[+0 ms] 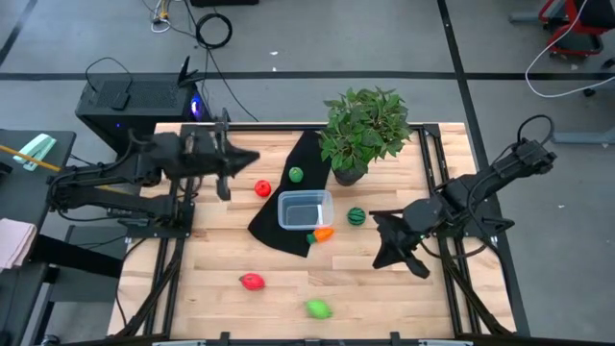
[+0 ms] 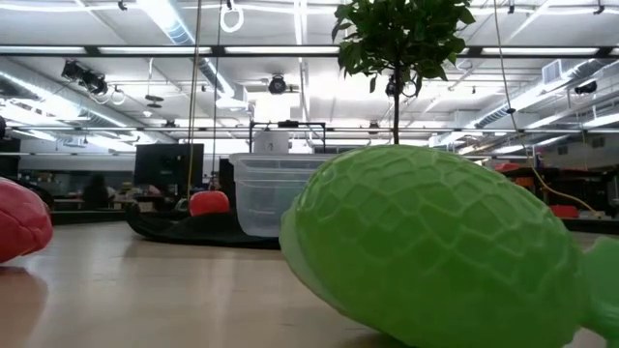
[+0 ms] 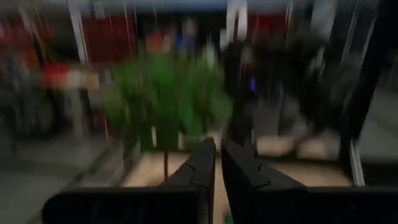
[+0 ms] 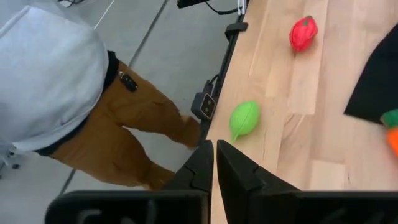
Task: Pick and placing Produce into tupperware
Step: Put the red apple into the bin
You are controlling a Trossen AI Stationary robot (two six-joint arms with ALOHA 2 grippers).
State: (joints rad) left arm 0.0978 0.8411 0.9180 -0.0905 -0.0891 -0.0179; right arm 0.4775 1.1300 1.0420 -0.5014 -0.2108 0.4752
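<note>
My left gripper (image 1: 225,188) and right gripper (image 1: 382,259) both hang pinched together, empty. The six small plastic toy fruits, like the red one (image 1: 262,188) nearest my left, look light, hard and slick; I'd pinch across their middles. The clear plastic tupperware box (image 1: 305,210) sits empty on black cloth (image 1: 281,229); the leafy potted plant (image 1: 363,130) crowds behind.

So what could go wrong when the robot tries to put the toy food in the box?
The green piece lies near the table's front edge; a clumsy nudge might roll it off. The clear tupperware sits on a black cloth, so it might slide if bumped. The potted plant stands close behind the box, and its leaves could catch the right gripper or left gripper.
</note>
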